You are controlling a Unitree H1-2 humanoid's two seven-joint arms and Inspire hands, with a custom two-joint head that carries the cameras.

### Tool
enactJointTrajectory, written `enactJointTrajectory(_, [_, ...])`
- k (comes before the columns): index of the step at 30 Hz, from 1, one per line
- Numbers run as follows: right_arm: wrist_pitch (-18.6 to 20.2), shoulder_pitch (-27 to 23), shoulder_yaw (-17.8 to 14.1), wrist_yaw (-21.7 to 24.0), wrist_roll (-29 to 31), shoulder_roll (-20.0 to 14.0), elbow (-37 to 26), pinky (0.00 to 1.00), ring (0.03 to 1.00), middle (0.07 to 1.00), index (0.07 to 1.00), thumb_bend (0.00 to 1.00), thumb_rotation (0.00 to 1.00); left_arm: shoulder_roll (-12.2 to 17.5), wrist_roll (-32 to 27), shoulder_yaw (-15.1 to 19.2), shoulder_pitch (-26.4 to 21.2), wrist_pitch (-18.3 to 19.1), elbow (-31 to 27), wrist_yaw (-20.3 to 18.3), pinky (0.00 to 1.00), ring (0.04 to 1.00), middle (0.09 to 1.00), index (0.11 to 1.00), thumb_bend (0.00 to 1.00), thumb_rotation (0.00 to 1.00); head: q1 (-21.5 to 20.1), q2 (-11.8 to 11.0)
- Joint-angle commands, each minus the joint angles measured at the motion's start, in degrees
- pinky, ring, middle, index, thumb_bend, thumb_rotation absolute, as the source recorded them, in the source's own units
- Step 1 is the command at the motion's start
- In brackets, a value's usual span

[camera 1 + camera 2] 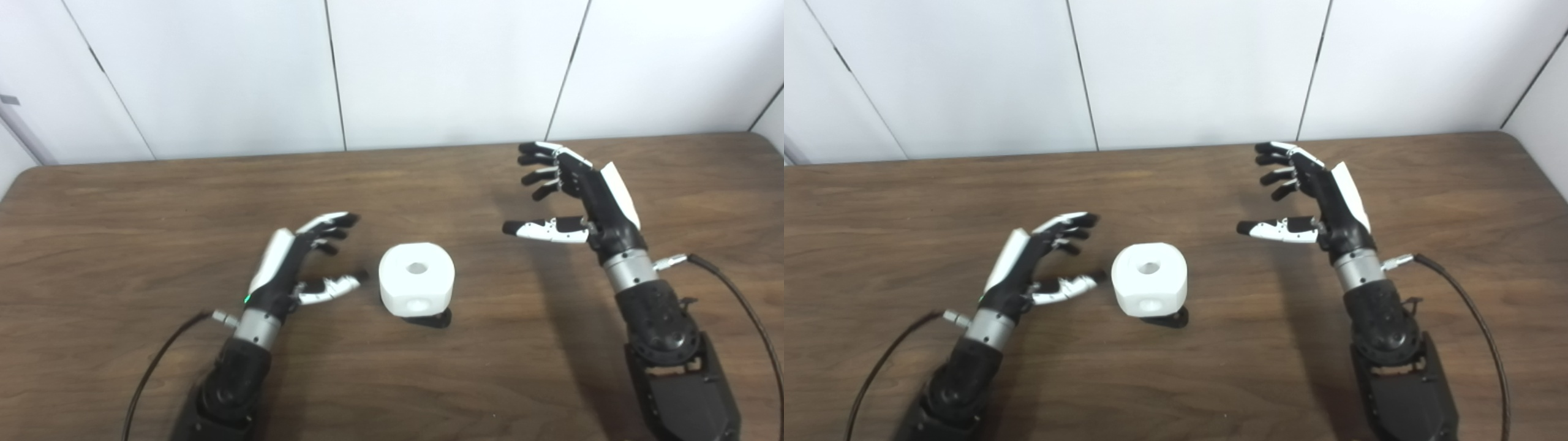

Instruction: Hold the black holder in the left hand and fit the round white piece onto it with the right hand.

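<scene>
The round white piece (416, 285) stands on the wooden table (122, 220) near the middle, with a hole in its top and one in its front side. It sits on the black holder (429, 319), of which only a small edge shows under it. My left hand (306, 260) is open and empty just left of the piece, fingers apart, not touching it. My right hand (572, 199) is open and empty, raised to the right of the piece and well apart from it. In the right eye view the piece (1149, 286) lies between both hands.
A white panelled wall (392, 67) stands behind the table's far edge. Black cables (744, 312) run from both wrists over the table. The table's right end (1540, 165) shows in the right eye view.
</scene>
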Motion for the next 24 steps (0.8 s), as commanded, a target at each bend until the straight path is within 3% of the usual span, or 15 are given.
enactJointTrajectory(1, [-3.33, -0.35, 0.18, -1.85, -0.16, 1.07, -1.72, 0.48, 0.608, 0.698, 0.703, 0.56, 0.0, -1.89, -4.22, 2.93, 0.79, 3.2, -3.05, 1.58, 0.52, 0.609, 0.685, 0.686, 0.33, 0.0, 0.05, 0.02])
enactJointTrajectory(5, [-5.1, 0.61, -0.45, -4.01, -0.59, 2.9, -0.88, 0.5, 0.62, 0.696, 0.682, 0.54, 0.0, -3.99, -8.87, 6.24, 0.94, 2.84, -5.36, 1.88, 0.45, 0.565, 0.668, 0.665, 0.26, 0.0, 0.02, -0.38])
enactJointTrajectory(6, [-5.46, 0.82, -0.6, -4.58, -0.81, 3.25, -0.63, 0.51, 0.63, 0.694, 0.681, 0.53, 0.02, -3.38, -9.4, 6.29, 0.68, 1.45, -5.21, 1.21, 0.46, 0.575, 0.67, 0.675, 0.31, 0.0, -0.04, -0.45])
enactJointTrajectory(10, [-6.2, 1.29, -0.69, -5.76, -0.94, 3.85, 0.03, 0.53, 0.647, 0.696, 0.689, 0.51, 0.1, -0.8, -10.81, 5.32, -0.22, -3.26, -4.14, -1.5, 0.52, 0.64, 0.711, 0.701, 0.54, 0.23, -0.25, -0.85])
enactJointTrajectory(12, [-6.57, 1.41, -0.52, -6.02, -1.03, 3.82, 0.38, 0.53, 0.642, 0.699, 0.699, 0.51, 0.14, -0.26, -11.48, 4.93, -0.67, -4.91, -3.19, -2.11, 0.54, 0.651, 0.725, 0.707, 0.61, 0.25, -0.26, -0.91])
enactJointTrajectory(18, [-7.6, 1.76, -0.12, -6.43, -1.83, 3.62, 1.67, 0.53, 0.646, 0.714, 0.73, 0.47, 0.32, 0.27, -12.31, 4.36, -2.15, -9.03, -0.36, -2.77, 0.53, 0.651, 0.728, 0.707, 0.6, 0.22, -0.68, -2.31])
enactJointTrajectory(24, [-8.48, 2.15, -0.24, -7.04, -1.6, 4.16, 3.18, 0.55, 0.664, 0.725, 0.745, 0.45, 0.36, 1.3, -13.21, 3.48, -3.35, -13.69, 2.74, -4.63, 0.58, 0.704, 0.75, 0.739, 0.62, 0.27, -0.98, -4.09])
